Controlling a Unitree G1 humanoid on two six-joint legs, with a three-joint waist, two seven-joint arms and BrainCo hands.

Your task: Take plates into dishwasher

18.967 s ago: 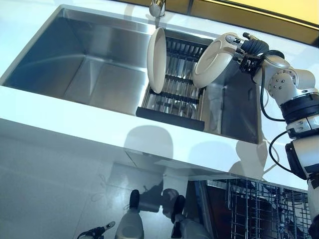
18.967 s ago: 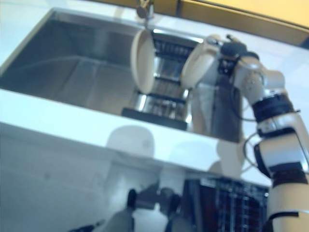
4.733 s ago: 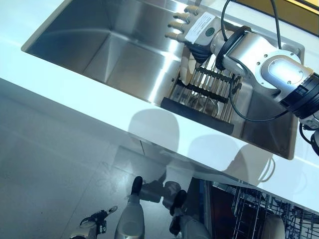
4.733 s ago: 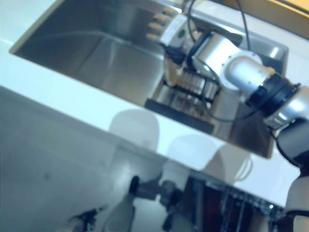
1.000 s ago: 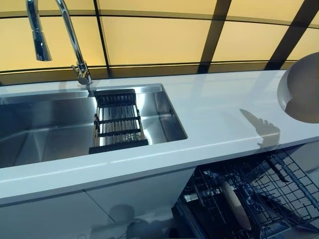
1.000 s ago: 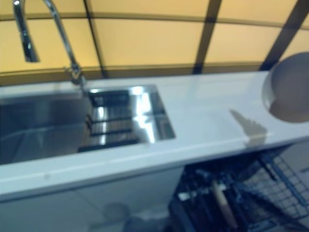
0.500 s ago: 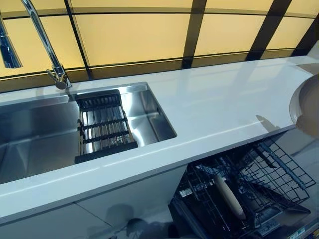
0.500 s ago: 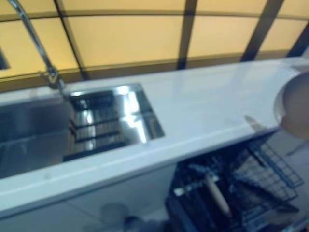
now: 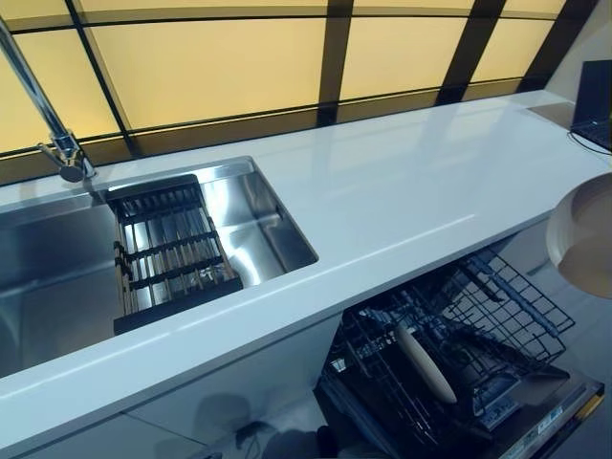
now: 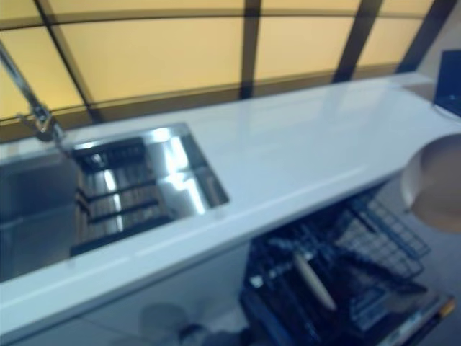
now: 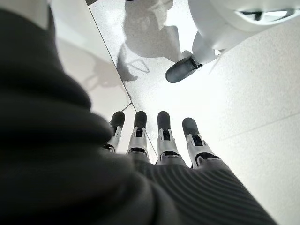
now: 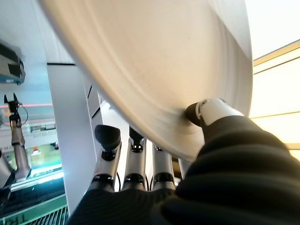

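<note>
Right hand (image 12: 140, 187) pinching a cream plate (image 9: 583, 234) beside the tabletop (image 9: 402, 201), above the open dishwasher rack (image 9: 459, 344); left hand (image 11: 159, 145) hangs with straight fingers.

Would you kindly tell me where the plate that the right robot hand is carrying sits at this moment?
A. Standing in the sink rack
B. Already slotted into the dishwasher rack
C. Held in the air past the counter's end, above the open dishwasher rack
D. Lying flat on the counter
C: the plate hangs at the right edge beyond the counter, over the dishwasher rack, pinched by the right robot hand.
</note>
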